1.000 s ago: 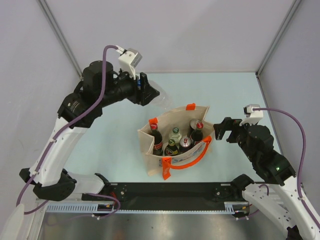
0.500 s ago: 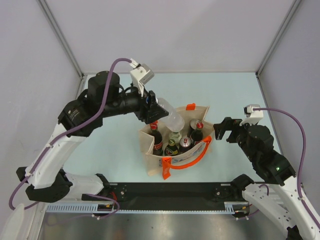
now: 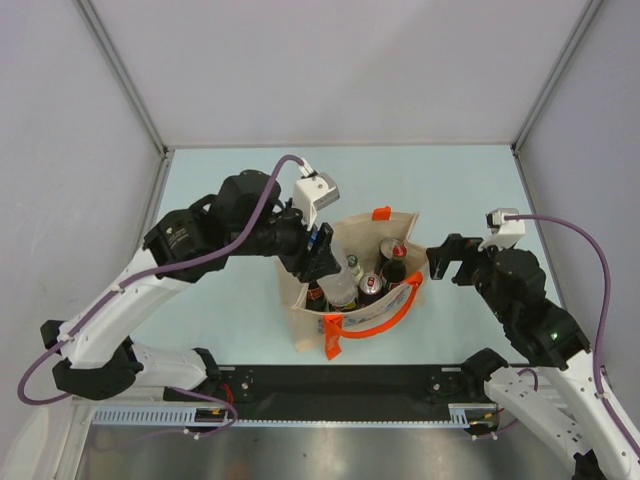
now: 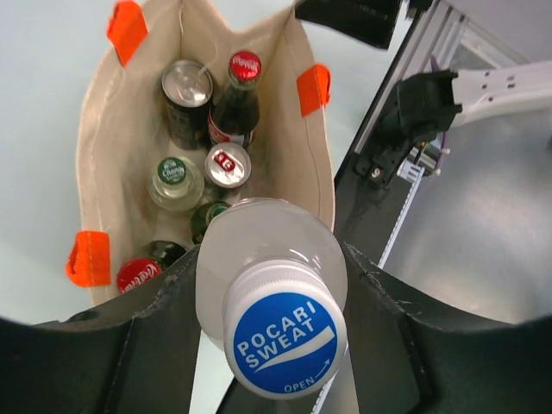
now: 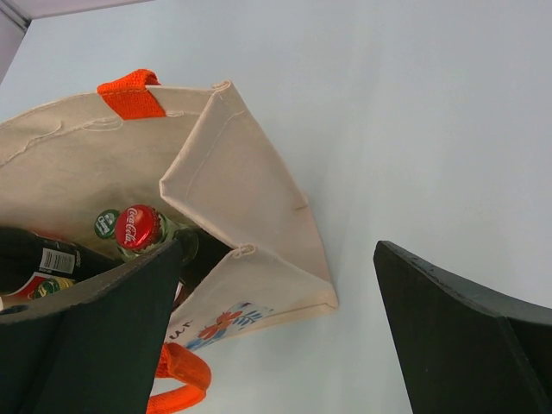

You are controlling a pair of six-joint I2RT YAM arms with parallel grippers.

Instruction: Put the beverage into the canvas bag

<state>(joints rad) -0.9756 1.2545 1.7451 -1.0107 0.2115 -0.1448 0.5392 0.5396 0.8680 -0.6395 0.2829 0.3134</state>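
The left arm has swung from behind the bag [image 3: 308, 325] to over it. The left gripper [image 3: 322, 258] and the bottle [image 4: 267, 250] clamped in it, previously well behind the bag, now hang over its open mouth, base down towards the drinks inside.

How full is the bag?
Quite full: at least six bottles and cans stand close together inside the bag.

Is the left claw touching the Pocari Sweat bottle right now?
Touching. In the left wrist view, both fingers of the left claw press against the sides of the Pocari Sweat bottle.
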